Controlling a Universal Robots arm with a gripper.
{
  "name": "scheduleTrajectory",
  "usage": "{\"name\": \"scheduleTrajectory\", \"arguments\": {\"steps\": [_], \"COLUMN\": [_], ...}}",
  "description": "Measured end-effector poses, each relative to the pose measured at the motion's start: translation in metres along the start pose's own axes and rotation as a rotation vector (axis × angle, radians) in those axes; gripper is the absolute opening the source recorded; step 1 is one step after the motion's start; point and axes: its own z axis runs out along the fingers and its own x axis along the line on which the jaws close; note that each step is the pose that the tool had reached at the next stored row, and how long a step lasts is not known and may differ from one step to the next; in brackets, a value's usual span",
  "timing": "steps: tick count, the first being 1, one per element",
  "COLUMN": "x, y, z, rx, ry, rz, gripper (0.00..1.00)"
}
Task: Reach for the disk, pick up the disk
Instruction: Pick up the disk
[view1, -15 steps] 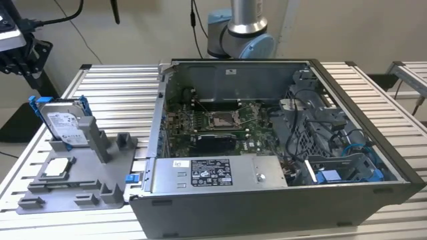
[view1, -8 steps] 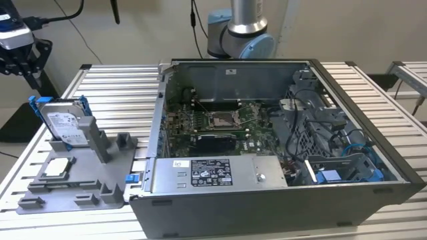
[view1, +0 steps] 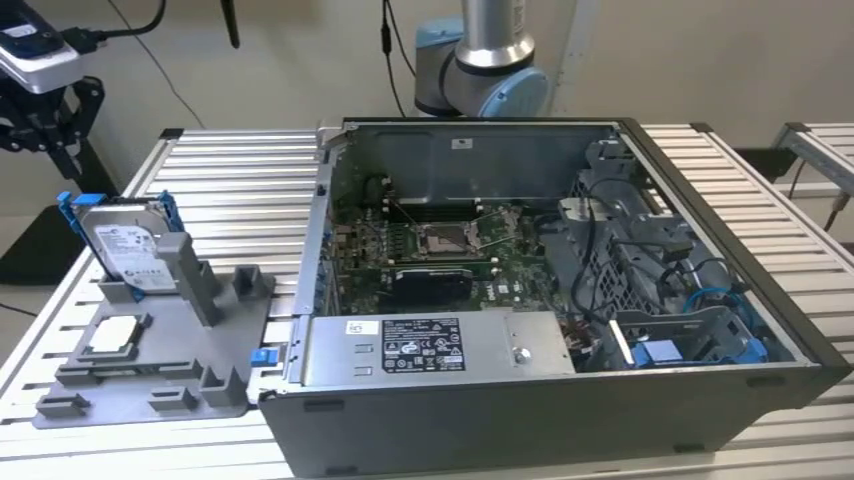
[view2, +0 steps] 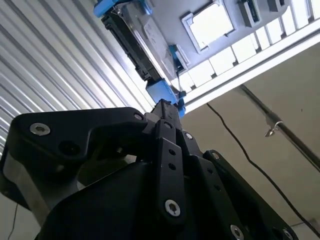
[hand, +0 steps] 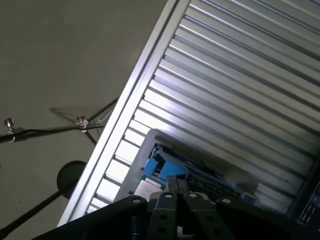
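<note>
Near the exterior view's left edge, tool (view1: 47, 135) cropped, grip unclear, disk (view1: 123, 238) partly hidden in holder (view1: 200, 352).

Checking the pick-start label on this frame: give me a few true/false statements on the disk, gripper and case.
1. The disk stands upright in the grey fixture. True.
2. The gripper holds the disk. False: in the exterior view it hangs above the disk, apart from it.
3. The computer case lies open, with the motherboard showing. True.
4. The small white-grey part sits inside the computer case. False: it lies flat on the grey fixture, beside the case.
5. The disk has red rails. False: it has blue rails along its edges.
</note>
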Motion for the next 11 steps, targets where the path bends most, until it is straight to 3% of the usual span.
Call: {"name": "scheduleTrajectory", "arguments": {"steps": [11], "x": [0.0], "y": [-0.0001], "z": [0.0], "rx": [0.0003], "ry": [0.0068], "rz": [-0.201], "gripper": [0.0]}}
